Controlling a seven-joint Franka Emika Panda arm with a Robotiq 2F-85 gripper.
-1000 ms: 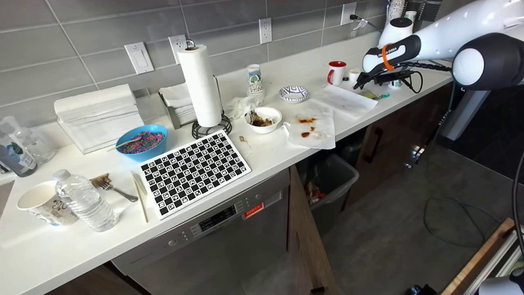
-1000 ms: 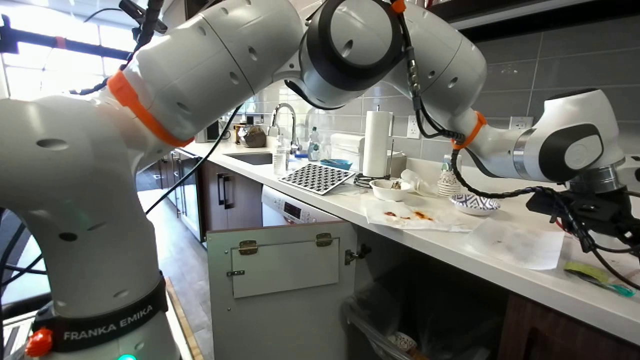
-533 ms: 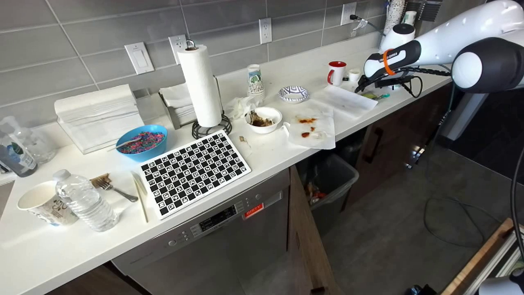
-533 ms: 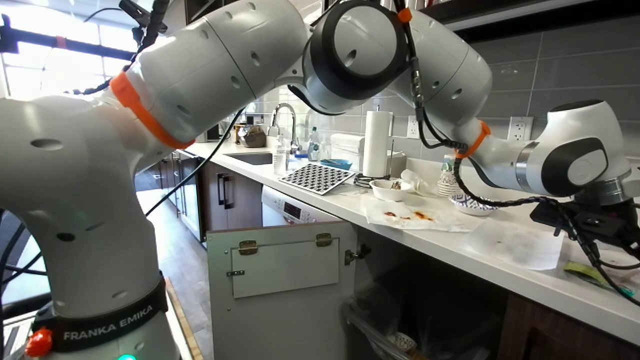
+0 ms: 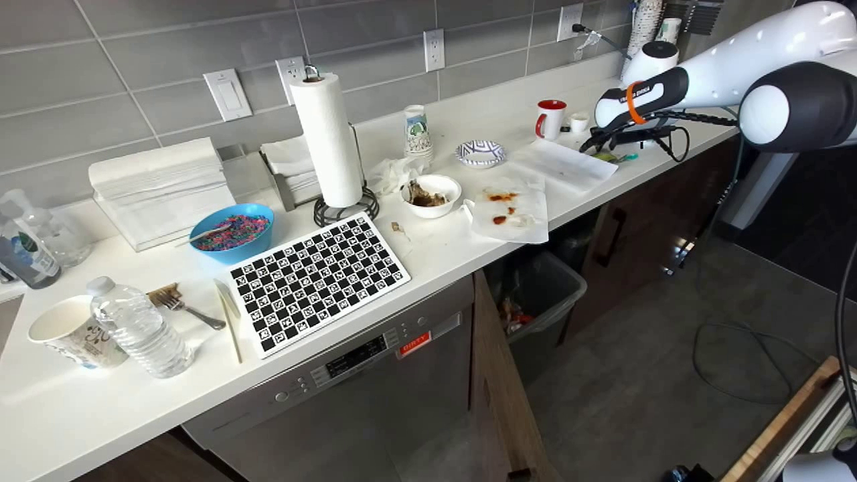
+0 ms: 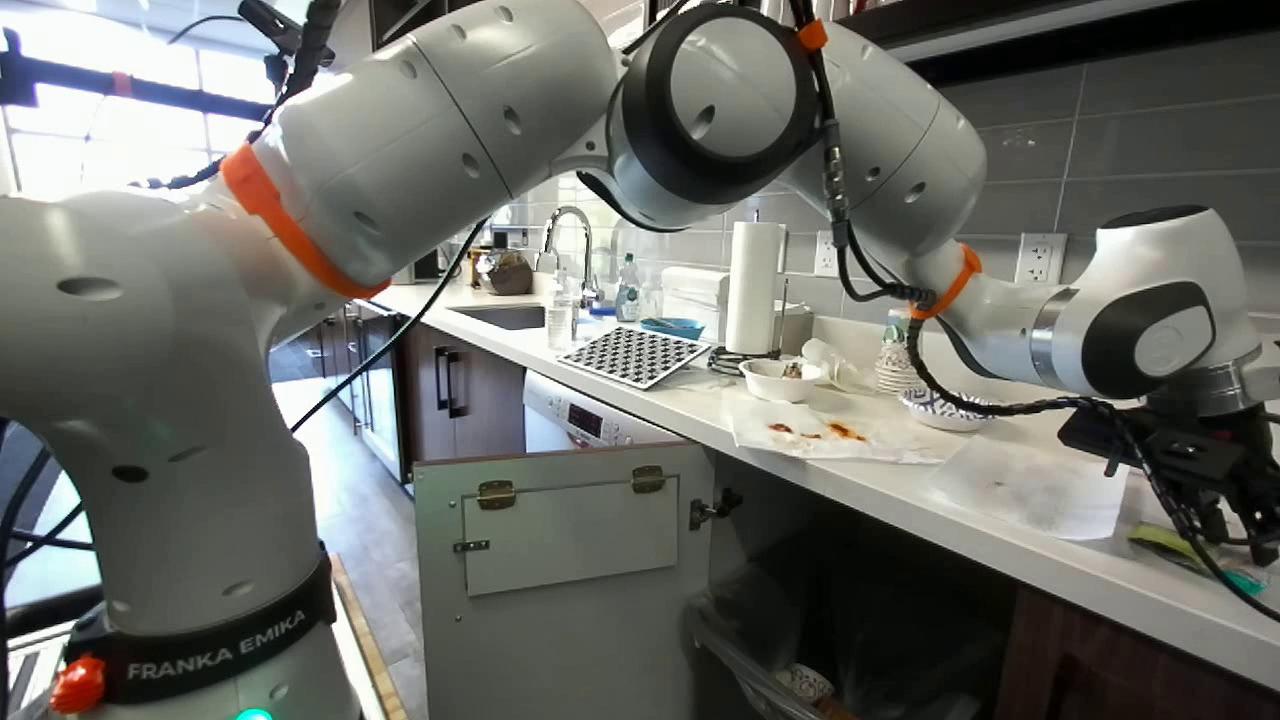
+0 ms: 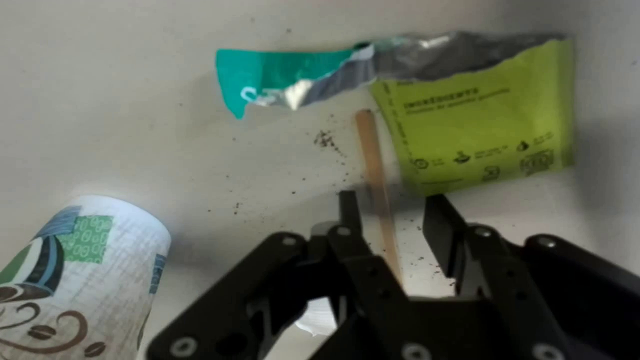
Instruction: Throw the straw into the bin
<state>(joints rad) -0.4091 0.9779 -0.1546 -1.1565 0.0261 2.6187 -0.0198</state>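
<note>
A thin, flat brown straw (image 7: 375, 167) on the white table (image 7: 150, 125) shows between my parted jaws; I should pinch low and squarely, avoiding the torn lime-and-teal foil packet (image 7: 435, 102) just ahead.

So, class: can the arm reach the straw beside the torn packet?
Likely yes: in the wrist view, the open end effector straddles the straw, and the packet doesn't cover it.
</note>
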